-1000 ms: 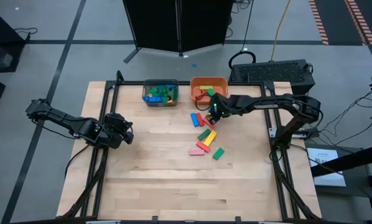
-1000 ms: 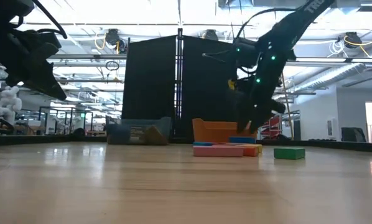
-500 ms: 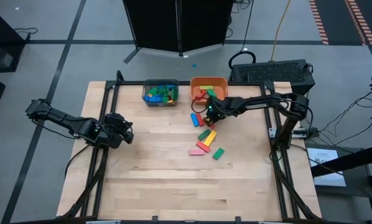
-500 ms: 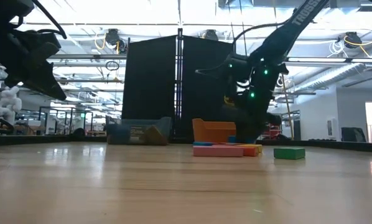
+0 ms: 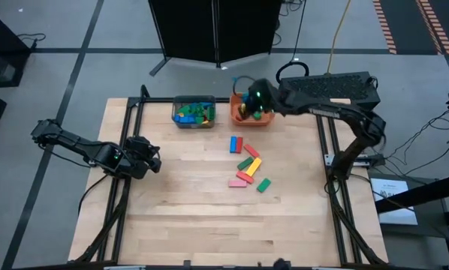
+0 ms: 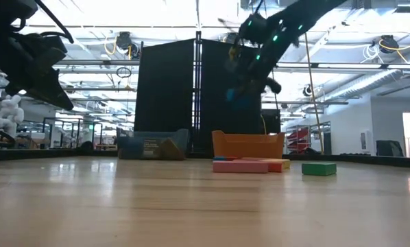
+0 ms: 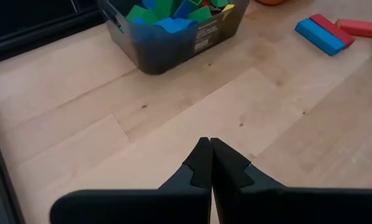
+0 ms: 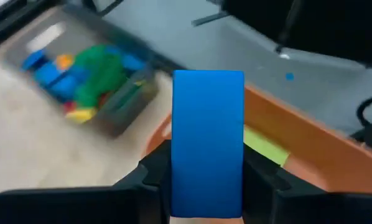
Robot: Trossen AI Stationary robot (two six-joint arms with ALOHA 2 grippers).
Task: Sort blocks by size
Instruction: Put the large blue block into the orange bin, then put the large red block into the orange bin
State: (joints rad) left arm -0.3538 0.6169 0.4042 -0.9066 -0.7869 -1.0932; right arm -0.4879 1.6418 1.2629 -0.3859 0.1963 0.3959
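Note:
My right gripper (image 5: 251,103) is raised over the orange bin (image 5: 263,120) at the table's far edge, shut on a blue bar (image 8: 208,143); in the low view the bar (image 6: 236,97) shows well above the bin (image 6: 246,145). Several red, blue, green, yellow and pink blocks (image 5: 247,163) lie flat on the table right of centre. The grey bin (image 5: 194,111) beside the orange one holds many blue, green and yellow blocks. My left gripper (image 5: 154,159) waits shut over the table's left part, and its wrist view (image 7: 206,163) shows it empty. My right gripper pinches the blue bar by its two long sides (image 8: 181,177) between its two fingers (image 8: 153,171). The bar lies along the fingers and sticks out past their ends. It is lifted clear, above the orange bin's rim (image 8: 298,134).
The orange bin holds a yellow-green block (image 8: 264,146) and others. Black frame rails (image 5: 134,112) run along the table's left, right and far sides. Bare wood (image 5: 179,217) stretches over the near half of the table.
My right gripper has dipped onto the cluster of loose blocks, then risen and gone toward the table's far edge, over the orange bin. The blue bar has been lifted clear of the table with it.

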